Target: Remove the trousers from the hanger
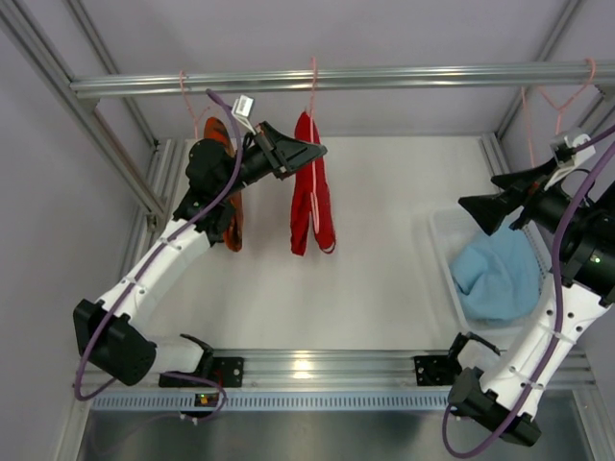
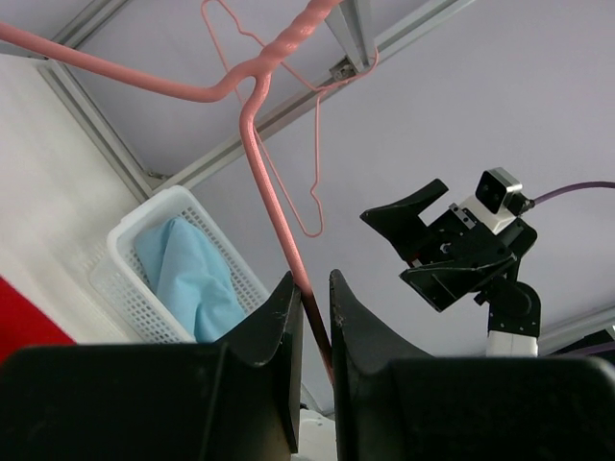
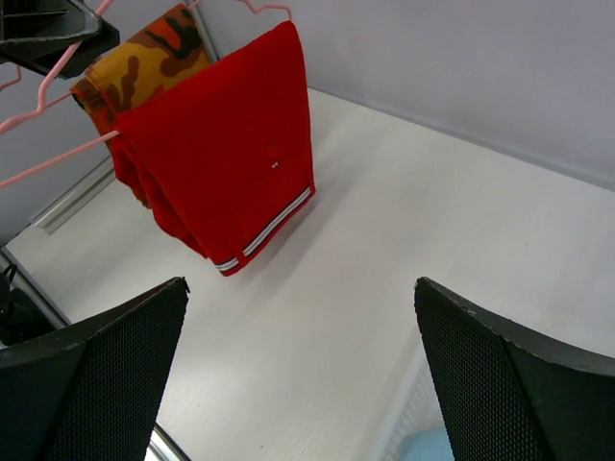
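Observation:
The plain red trousers hang folded over a pink hanger on the top rail. They also show in the right wrist view. My left gripper is at that hanger, its jaws nearly closed around the pink wire. The orange-yellow patterned trousers hang behind my left arm, partly hidden; they also show in the right wrist view. The light blue trousers lie in the white basket. My right gripper is wide open and empty, above the basket's left side.
An empty pink hanger hangs at the rail's right end. The metal rail crosses the back. Frame posts stand at both sides. The basket sits at the table's right edge.

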Controlling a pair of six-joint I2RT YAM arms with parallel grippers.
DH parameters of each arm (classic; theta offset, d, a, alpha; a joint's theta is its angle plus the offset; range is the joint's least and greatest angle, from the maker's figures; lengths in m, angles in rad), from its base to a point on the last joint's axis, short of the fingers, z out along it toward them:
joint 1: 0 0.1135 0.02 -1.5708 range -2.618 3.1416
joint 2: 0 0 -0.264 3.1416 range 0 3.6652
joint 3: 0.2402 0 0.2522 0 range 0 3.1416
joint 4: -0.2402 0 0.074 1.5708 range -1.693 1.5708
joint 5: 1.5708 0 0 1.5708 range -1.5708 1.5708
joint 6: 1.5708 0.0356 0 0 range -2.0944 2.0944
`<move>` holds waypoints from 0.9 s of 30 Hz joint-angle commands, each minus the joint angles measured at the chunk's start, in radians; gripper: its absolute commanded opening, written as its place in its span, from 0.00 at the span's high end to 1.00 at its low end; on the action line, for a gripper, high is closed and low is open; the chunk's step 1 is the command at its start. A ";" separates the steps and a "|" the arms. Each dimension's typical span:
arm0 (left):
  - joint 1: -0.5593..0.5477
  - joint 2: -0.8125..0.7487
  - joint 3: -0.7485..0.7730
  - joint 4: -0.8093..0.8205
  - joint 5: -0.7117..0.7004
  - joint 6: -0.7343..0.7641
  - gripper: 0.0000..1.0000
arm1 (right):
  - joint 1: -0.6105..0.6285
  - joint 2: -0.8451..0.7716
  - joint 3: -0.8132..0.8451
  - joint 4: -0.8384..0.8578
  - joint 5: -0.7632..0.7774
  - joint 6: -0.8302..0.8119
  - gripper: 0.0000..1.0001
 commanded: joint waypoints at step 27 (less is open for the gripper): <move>-0.050 -0.017 0.289 0.147 0.053 0.091 1.00 | 0.124 -0.250 -0.343 0.707 -0.075 0.421 0.01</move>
